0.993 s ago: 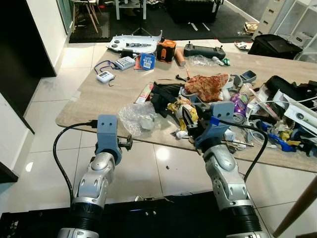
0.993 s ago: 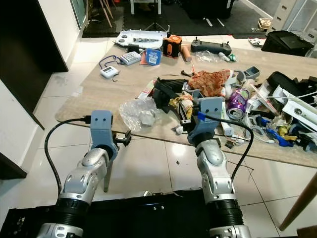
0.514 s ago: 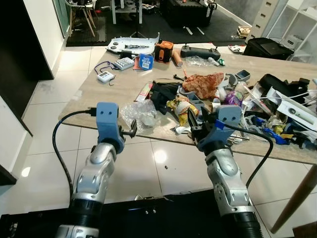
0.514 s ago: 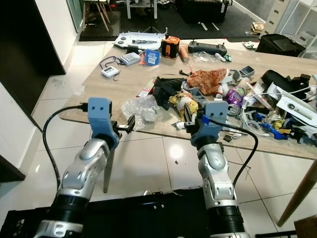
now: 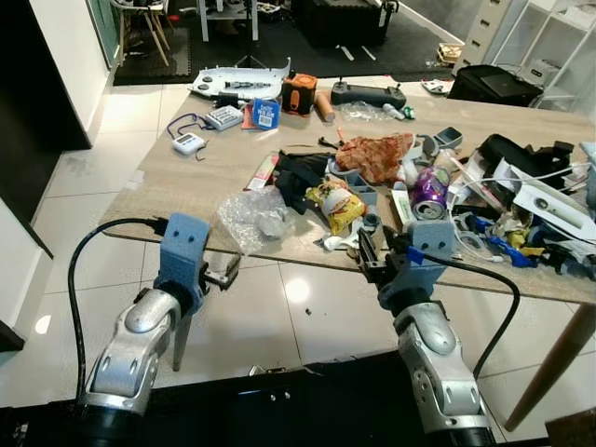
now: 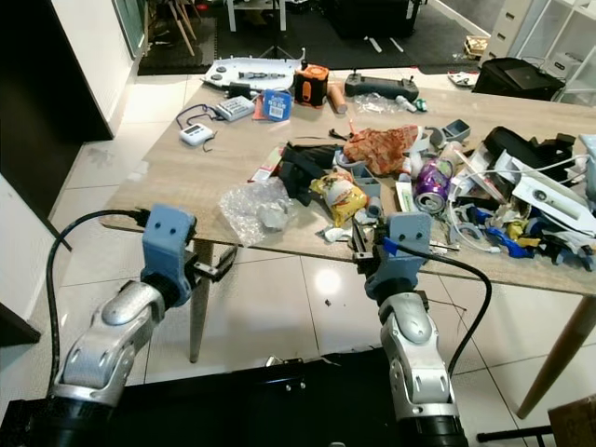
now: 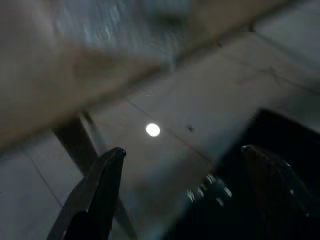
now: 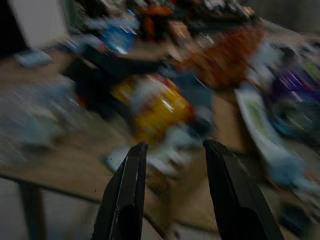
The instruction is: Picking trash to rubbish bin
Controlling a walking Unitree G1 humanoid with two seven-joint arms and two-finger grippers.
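A wooden table [image 5: 186,182] carries a litter of trash: a crumpled clear plastic bag [image 5: 253,216], a yellow snack wrapper [image 5: 335,203], an orange-red wrapper [image 5: 377,154], a purple can [image 5: 430,191] and a white scrap [image 5: 340,242] at the front edge. My right gripper [image 5: 374,253] is open at the table's front edge, just short of the white scrap and the yellow snack wrapper [image 8: 157,107]. In its wrist view nothing lies between the fingers [image 8: 125,195]. My left gripper [image 5: 223,273] is open and empty just off the table's front edge, in front of the plastic bag, over the tiled floor [image 7: 200,100].
A black cloth [image 5: 298,177] lies beside the yellow wrapper. Cables and a power strip [image 5: 549,209] crowd the table's right end. A controller [image 5: 368,93], an orange device [image 5: 299,93] and small boxes sit at the far side. Table legs [image 6: 197,307] stand below. A black bag [image 5: 494,86] rests on the floor behind.
The whole view has shifted. My right gripper has drawn back from over the yellow wrapper to the table's edge. My left arm has turned, still off the edge.
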